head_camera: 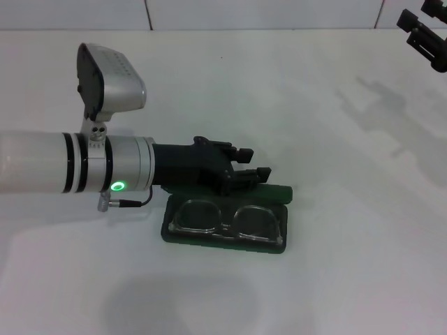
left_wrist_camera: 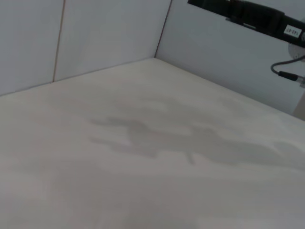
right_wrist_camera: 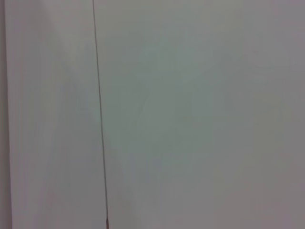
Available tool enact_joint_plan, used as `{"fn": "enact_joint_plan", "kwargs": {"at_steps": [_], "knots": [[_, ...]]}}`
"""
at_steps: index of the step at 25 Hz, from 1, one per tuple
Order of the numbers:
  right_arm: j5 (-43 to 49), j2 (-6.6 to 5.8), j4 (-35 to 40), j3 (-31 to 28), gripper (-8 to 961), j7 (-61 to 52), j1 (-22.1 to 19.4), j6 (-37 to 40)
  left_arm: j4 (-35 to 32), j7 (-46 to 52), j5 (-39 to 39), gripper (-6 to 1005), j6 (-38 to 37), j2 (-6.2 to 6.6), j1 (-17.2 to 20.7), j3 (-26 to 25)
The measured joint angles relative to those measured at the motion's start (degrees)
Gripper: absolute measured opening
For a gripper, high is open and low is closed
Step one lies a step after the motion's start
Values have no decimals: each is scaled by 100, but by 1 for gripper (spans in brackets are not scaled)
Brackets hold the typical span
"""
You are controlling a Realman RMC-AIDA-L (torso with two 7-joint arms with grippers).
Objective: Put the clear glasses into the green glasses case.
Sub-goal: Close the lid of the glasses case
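The green glasses case (head_camera: 225, 239) lies open on the white table in the head view. The clear glasses (head_camera: 227, 220) rest inside its lower half, lenses facing up. The lid shows only as a dark green strip (head_camera: 278, 190) along the case's far edge. My left gripper (head_camera: 253, 162) reaches in from the left and hovers just over that far edge. Its two black fingers stand apart and I see nothing between them. My right gripper (head_camera: 426, 33) hangs high at the far right corner, well away from the case. Neither wrist view shows the case or the glasses.
The white table (head_camera: 335, 125) runs back to a pale panelled wall (left_wrist_camera: 105, 33). The right arm's dark body (left_wrist_camera: 248, 14) crosses the upper corner of the left wrist view. The right wrist view shows only wall.
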State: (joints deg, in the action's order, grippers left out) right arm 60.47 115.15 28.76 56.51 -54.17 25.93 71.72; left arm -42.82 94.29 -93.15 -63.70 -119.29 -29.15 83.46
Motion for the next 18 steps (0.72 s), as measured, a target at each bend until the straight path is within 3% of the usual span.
{"fn": "enact_joint_plan", "kwargs": {"at_steps": [18], "knots": [[-1, 13, -2, -23, 565, 109, 44, -136, -59, -397, -65, 519, -224, 13, 303, -32]]}}
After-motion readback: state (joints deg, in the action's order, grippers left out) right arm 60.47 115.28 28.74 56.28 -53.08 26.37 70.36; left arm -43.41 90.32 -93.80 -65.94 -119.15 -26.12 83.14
